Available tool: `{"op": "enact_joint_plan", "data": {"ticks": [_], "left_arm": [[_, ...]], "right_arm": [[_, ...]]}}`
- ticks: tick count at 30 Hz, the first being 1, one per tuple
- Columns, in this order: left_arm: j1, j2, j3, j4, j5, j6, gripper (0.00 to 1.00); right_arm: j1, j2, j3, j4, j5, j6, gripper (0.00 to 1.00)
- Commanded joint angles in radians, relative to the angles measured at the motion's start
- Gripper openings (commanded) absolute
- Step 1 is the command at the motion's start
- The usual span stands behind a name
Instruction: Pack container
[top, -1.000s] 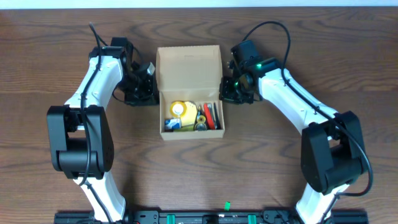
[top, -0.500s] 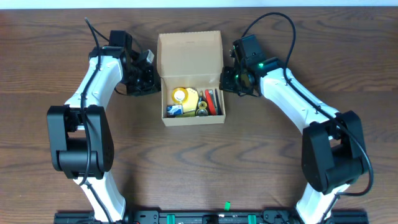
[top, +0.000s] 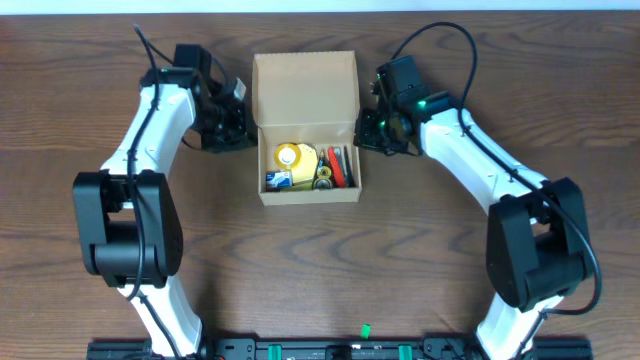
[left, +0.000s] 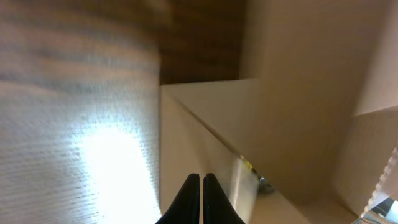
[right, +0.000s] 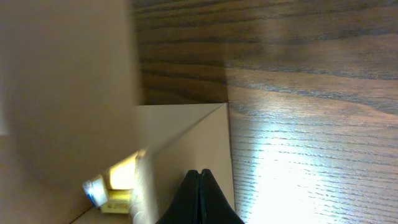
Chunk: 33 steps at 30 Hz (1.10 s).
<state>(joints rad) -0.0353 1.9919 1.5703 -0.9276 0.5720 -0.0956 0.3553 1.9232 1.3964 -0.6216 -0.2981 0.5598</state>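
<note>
Tan rectangular cardboard container (top: 305, 85), flap lid open and small stationery inside, sits on the brown wooden table (top: 520, 60) between both arms. One side wall lies at the tips of the left gripper (left: 201, 177), the opposite wall at the right gripper (right: 199, 172); both are clenched, fingers pressed together.

Dark brown wood-grain bench (top: 330, 270), with bright glare patches on it in both wrist views. Sitting directly on it is the tan cardboard container (top: 305, 95), toward the far middle, flap lid open.
</note>
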Motion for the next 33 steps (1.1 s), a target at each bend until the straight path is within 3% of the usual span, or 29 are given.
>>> {"op": "enact_joint_plan", "data": {"ticks": [1, 10, 19, 24, 29, 33], "left_arm": [[0.026, -0.010, 0.094, 0.001, 0.020, 0.042, 0.06], [0.104, -0.010, 0.151, 0.077, 0.023, 0.074, 0.06], [0.140, -0.008, 0.151, 0.220, 0.023, 0.061, 0.06], [0.140, 0.016, 0.151, 0.306, 0.021, -0.007, 0.05], [0.140, 0.083, 0.151, 0.409, 0.025, -0.151, 0.06], [0.135, 0.158, 0.151, 0.459, 0.105, -0.227, 0.06]], "right_arm": [[-0.044, -0.038, 0.010, 0.003, -0.064, 0.011, 0.01], [-0.137, -0.059, 0.010, 0.044, -0.023, 0.011, 0.01], [-0.187, -0.056, 0.010, 0.237, -0.016, -0.057, 0.01], [-0.187, -0.045, 0.010, 0.331, -0.027, -0.079, 0.01], [-0.187, 0.002, 0.010, 0.395, -0.053, -0.079, 0.01], [-0.195, 0.074, 0.010, 0.513, -0.157, -0.058, 0.01]]}}
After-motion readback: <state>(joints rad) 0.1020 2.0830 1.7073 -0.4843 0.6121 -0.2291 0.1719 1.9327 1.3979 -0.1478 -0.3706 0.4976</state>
